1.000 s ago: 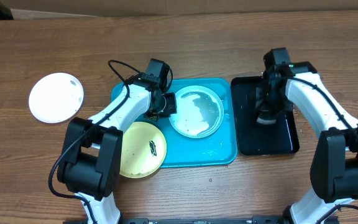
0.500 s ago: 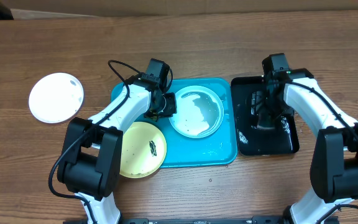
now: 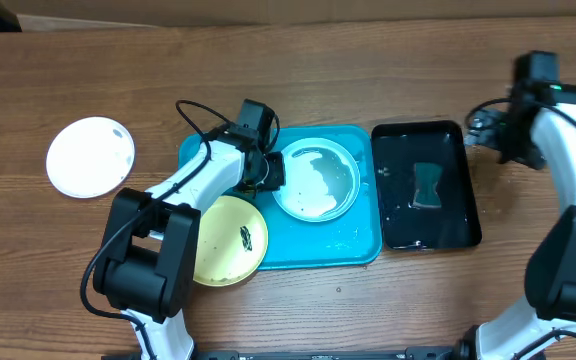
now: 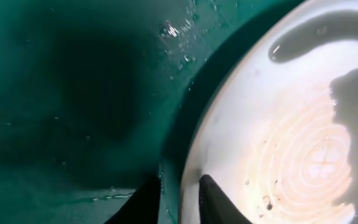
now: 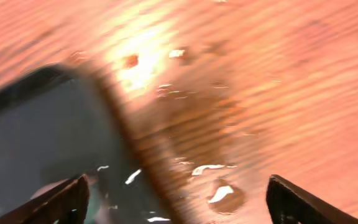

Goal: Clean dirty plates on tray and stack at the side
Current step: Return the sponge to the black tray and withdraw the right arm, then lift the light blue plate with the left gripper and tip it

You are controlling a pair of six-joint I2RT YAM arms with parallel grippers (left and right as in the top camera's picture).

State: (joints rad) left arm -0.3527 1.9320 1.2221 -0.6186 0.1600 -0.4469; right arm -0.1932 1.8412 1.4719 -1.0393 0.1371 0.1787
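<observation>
Smears of dark green are being carried by the yellow-green plate [image 3: 226, 240], which is lying nearest, overhanging the near left rim of the tray [image 3: 353, 248]. Just beyond, inside the tray, the light blue plate [image 3: 315, 180] is being shown wet, water being pooled across its pale face. Its left rim is being straddled by the left tool [image 4: 180, 199]: the fingers [image 4: 143, 205] are being held narrowly apart, one on the tray side, one over the plate's face, and whether the rim is truly being pinched cannot be told. To the right, apart from both tools, a sponge [image 3: 428, 185] is being soaked in the black tray [image 3: 468, 232]. Farther off, well to the left, the white plate [image 3: 90, 157] is being borne alone by the desk [image 3: 298, 70], and is being taken as the likely foot of the stack. Farthest, right of the black tray, the right tool [image 5: 182, 199] is being held wide open over wet desk with nothing in it. The coming move is being judged to turn on this: the stacking spot is lying left of the left tool and the wet plate at its right, so a leftward carry over the tray's rim is being called for, with the left arm much the nearer.
</observation>
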